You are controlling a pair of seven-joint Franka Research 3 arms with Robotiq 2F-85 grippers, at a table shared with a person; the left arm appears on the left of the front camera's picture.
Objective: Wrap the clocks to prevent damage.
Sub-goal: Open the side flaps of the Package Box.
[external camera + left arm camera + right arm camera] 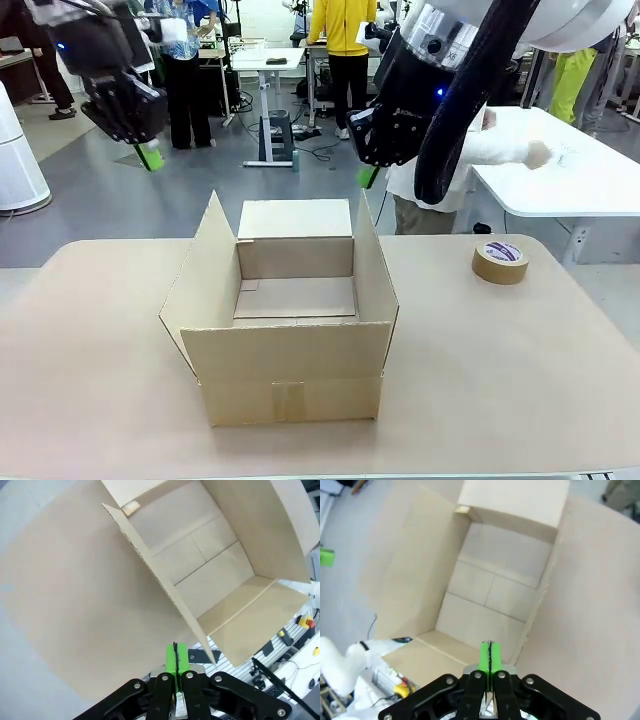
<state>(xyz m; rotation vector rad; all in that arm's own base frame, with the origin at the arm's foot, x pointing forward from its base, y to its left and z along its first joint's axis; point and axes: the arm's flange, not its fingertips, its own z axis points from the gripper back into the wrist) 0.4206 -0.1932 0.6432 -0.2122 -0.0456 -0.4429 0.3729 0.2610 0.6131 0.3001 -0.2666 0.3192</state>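
Note:
No clocks are in view. An open, empty cardboard box (290, 385) stands in the middle of the table with its flaps up. My left gripper (150, 155) hangs high above the box's near left corner, shut with nothing between its green pads. High over the near right part of the box, my right gripper (368, 177) is likewise shut and empty. From the left wrist view, the left gripper (176, 660) looks down on the box (210, 555) from over its left flap. In the right wrist view the right gripper (490, 656) hovers above the bare box floor (490, 595).
A roll of brown packing tape (500, 261) lies at the far right of the beige table (500, 390). Behind my right arm a person in a white sleeve (500, 145) reaches towards a white table beyond. Bare tabletop lies on both sides of the box.

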